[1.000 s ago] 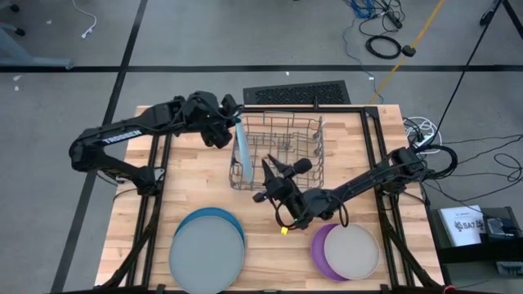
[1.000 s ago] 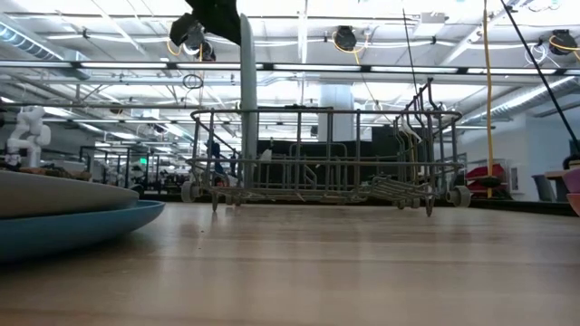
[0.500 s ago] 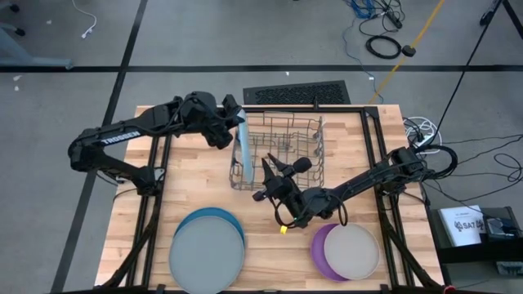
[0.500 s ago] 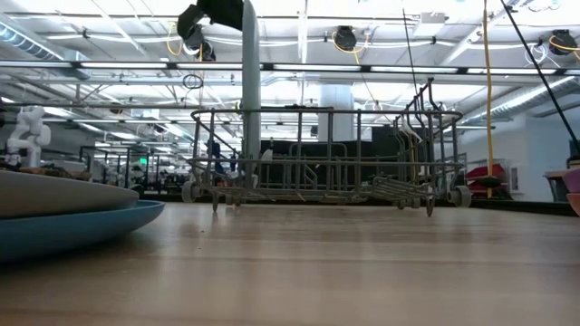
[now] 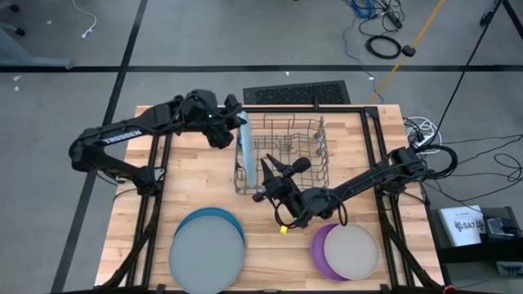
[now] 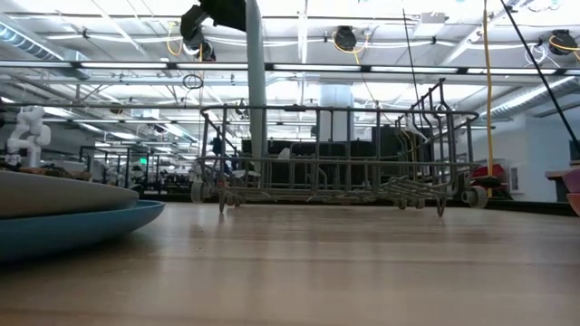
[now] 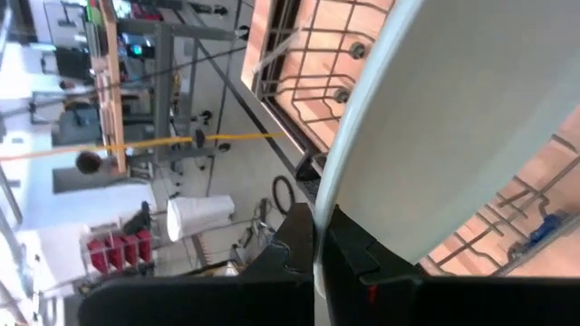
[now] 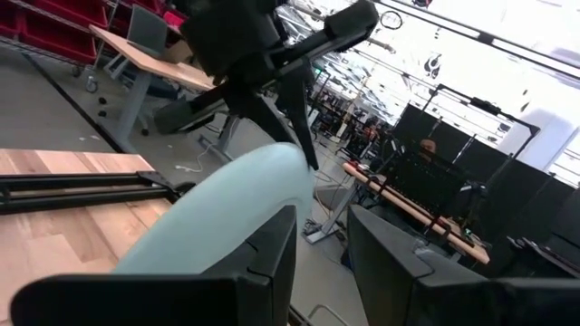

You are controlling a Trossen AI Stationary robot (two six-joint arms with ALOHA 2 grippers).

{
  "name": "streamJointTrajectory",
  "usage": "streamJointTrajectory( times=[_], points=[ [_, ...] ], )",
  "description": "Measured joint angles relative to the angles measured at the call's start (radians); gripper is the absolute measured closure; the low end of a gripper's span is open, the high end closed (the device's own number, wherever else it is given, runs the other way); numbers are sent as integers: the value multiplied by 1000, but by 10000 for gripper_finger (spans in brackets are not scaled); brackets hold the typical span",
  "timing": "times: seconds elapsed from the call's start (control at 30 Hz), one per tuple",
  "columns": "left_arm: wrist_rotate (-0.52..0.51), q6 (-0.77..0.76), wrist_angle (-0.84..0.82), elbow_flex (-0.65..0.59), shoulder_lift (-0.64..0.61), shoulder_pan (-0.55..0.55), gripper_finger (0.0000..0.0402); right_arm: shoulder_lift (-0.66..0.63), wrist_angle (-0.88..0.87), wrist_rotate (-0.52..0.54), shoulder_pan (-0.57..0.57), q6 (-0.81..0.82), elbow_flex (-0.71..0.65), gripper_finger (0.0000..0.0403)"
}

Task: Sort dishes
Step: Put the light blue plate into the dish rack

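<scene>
My left gripper [image 5: 233, 124] is shut on a light blue plate [image 5: 243, 151] that stands on edge in the left end of the grey wire dish rack [image 5: 304, 144]. In the low view the plate [image 6: 257, 100] shows edge-on as an upright bar under the gripper [image 6: 227, 14]. My right gripper [image 5: 282, 166] is open over the rack's near side, facing the plate [image 8: 227, 208]. I cannot tell if it touches the rack. A grey plate [image 5: 207, 251] lies on a darker blue one [image 5: 216, 217] at the near left. A beige-grey plate [image 5: 354, 251] lies on a purple one [image 5: 319, 245] at the near right. My left gripper pinches the plate's upper rim [image 7: 349, 195] between its two fingers, near the plate's far end. It comes from the table's left and far side, slanting down. The plate stands upright, its lower part down among the rack's wires [image 6: 259, 172].
A small yellow piece [image 5: 283, 230] is on my right arm. The black table frame [image 5: 368, 147] runs along the right of the rack. Bare wood [image 5: 196, 175] lies between the rack and the near plates.
My left gripper has moved a little toward the table's right edge with the upright plate. The wire rack has slid along the table the same way.
</scene>
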Motion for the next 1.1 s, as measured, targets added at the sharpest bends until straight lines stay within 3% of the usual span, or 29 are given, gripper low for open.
streamJointTrajectory(
  times=[0.73, 1.1],
  points=[
    [46, -40, 8, 0, 87, 53, 401, 0, 0, 0, 0, -11, 0, 307],
    [46, -97, 24, 0, 93, 58, 368, 0, 0, 0, 0, -22, 0, 307]
  ],
)
